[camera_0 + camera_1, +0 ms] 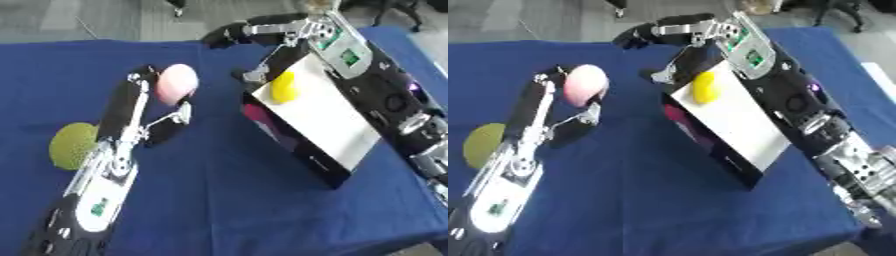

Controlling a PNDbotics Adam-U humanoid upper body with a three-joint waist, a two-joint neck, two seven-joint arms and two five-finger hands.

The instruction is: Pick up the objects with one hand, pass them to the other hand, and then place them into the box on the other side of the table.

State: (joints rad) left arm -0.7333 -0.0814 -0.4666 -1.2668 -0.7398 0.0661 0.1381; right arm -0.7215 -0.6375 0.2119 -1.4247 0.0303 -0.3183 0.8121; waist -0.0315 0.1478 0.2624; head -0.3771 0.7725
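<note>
Pink ball (177, 82) sat at about 10 o'clock in the left eye view, pinched between fingers and thumb of the left hand (150, 107), lifted above the blue tablecloth (219, 200). Judged light, smooth and round; likely a little slippery and prone to rolling out of a 2-sided pinch. Looked soft or hollow rather than fragile, though not certain. Best taken across its widest part, fingers on opposite sides, leaving a free face for the other hand at the hand-over.

Right hand (241, 32) was at 12 o'clock, beyond the far end of the box (324, 125), fingers extended and apparently empty; whether touching the box rim, could not tell. Box stood at 2 o'clock, tilted, pale inside with dark walls, a yellow object (283, 87) lying in its upper end and something pinkish-red showing low at its left side, shape unclear.

Green round object (72, 145) lay at 9 o'clock on the cloth, just beside the left forearm, probably next in line; flat or domed, could not tell.

Cloth appeared soft and slightly yielding, dark blue, covering the whole table: fair grip for a resting ball, little bounce. Grey floor showed beyond the far edge at 12 o'clock, with dark shapes at 1 o'clock too indistinct to name. Judged mid-task: 1 object boxed, 1 in hand, 1 waiting.
</note>
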